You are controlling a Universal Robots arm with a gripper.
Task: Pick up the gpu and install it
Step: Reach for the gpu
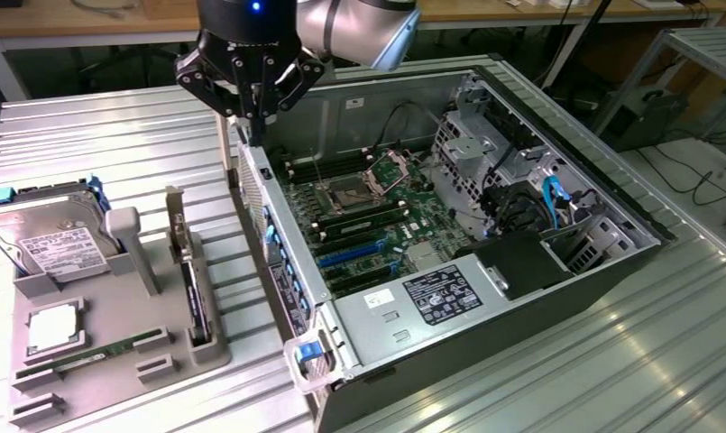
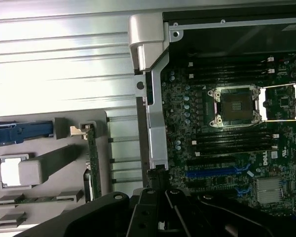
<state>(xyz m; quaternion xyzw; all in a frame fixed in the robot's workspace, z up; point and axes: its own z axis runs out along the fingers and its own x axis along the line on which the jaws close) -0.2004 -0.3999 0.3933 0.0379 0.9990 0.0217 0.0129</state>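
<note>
At the exterior view's left, your grey tray (image 1: pixel 122 311) on the worktop holds the hard drive (image 1: pixel 50 239), a RAM stick (image 1: pixel 92 350) and, standing on edge along its right edge, the gpu (image 1: pixel 196 302), untouched. The gripper (image 1: pixel 254 122) hangs shut and empty over the computer case (image 1: pixel 363 104) wall facing the tray, well apart from the card. You're at the approach, I'd judge. The pick calls for opened jaws set squarely across that thin top edge. Inside the case lies the motherboard (image 1: pixel 375 225), its blue slots (image 1: pixel 344 255) bare.

Computer case (image 1: pixel 555 316) laid open on the table (image 1: pixel 122 144) at the exterior view's right, tray (image 1: pixel 122 379) set beside it at that view's left, gpu (image 1: pixel 196 302) stood on edge in the tray's side nearest the case, hard drive (image 1: pixel 50 242) propped at the tray's far end, RAM stick (image 1: pixel 98 350) laid at its near end.
</note>
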